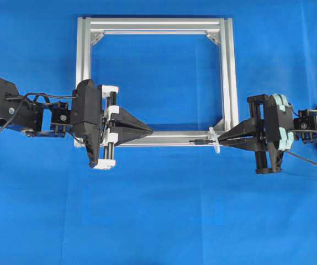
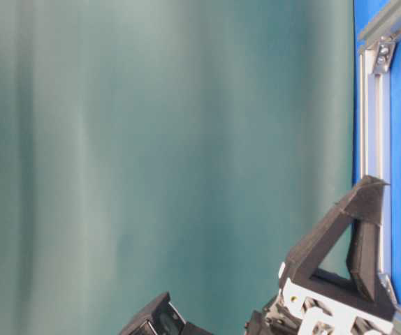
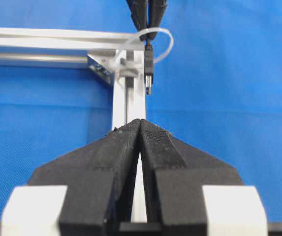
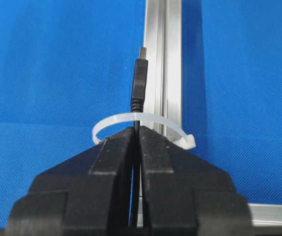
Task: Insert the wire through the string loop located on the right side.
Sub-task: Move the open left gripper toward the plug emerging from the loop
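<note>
Now wire: thin blk, metal-tipped plug thru white string loop.

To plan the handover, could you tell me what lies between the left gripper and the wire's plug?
Only a bare stretch of aluminium frame rail separates the left gripper from the plug, per the left wrist view.

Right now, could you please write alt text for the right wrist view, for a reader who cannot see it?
The shut right pincer grips the wire, whose plug points up through the white string loop. A silver frame rail runs behind it on the blue table cover.
</note>
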Tool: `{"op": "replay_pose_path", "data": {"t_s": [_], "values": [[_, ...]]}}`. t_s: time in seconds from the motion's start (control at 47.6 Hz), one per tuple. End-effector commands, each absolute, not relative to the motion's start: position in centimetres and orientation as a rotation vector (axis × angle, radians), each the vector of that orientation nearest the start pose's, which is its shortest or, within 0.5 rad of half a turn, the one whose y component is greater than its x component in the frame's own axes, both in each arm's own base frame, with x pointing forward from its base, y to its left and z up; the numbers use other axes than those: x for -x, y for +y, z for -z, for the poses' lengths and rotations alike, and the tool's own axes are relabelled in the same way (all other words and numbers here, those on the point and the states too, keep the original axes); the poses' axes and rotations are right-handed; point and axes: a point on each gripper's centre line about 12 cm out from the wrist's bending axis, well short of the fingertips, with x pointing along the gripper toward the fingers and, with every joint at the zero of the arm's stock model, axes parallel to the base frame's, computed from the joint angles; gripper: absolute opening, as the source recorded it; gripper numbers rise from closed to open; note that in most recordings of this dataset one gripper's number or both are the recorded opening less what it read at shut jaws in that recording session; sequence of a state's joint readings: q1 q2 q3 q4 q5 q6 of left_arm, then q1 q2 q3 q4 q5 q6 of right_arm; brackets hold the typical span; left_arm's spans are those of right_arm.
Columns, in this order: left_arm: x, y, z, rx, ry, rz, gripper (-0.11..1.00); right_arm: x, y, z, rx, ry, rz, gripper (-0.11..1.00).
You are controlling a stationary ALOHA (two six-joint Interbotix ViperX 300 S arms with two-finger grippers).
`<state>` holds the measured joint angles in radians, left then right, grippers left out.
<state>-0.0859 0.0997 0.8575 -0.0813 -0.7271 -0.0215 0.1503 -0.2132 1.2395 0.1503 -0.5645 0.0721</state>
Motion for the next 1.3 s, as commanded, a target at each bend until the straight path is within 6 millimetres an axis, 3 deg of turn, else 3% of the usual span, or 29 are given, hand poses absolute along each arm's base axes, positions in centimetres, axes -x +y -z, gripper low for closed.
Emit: {"op": "replay_pose_path", "data": {"t_s": [0.0, 0.189, 0.504, 0.651, 1.281], "values": [[-38.2, -2.8, -16.4, 0.069, 0.182, 0.027, 0.0, -25.8, 2.9, -12.9, -0.142, 0.441, -0.026, -0.04], [-40.0, -3.1, -17.1, 0.071, 0.15, 0.032, 0.0, -25.8, 2.9, -12.9, -0.141, 0.441, -0.024, -0.04], [-46.1, -3.7, -17.6, 0.075, 0.169, 0.039, 0.0, -25.8, 2.9, -12.9, -0.132, 0.441, -0.026, -0.04], [-48.0, -3.7, -17.8, 0.076, 0.19, 0.038, 0.0, -25.8, 2.9, -12.9, -0.132, 0.441, -0.026, -0.04], [-48.4, -3.6, -17.5, 0.078, 0.218, 0.035, 0.0, -25.8, 2.9, -12.9, -0.13, 0.436, -0.028, -0.04]]}}
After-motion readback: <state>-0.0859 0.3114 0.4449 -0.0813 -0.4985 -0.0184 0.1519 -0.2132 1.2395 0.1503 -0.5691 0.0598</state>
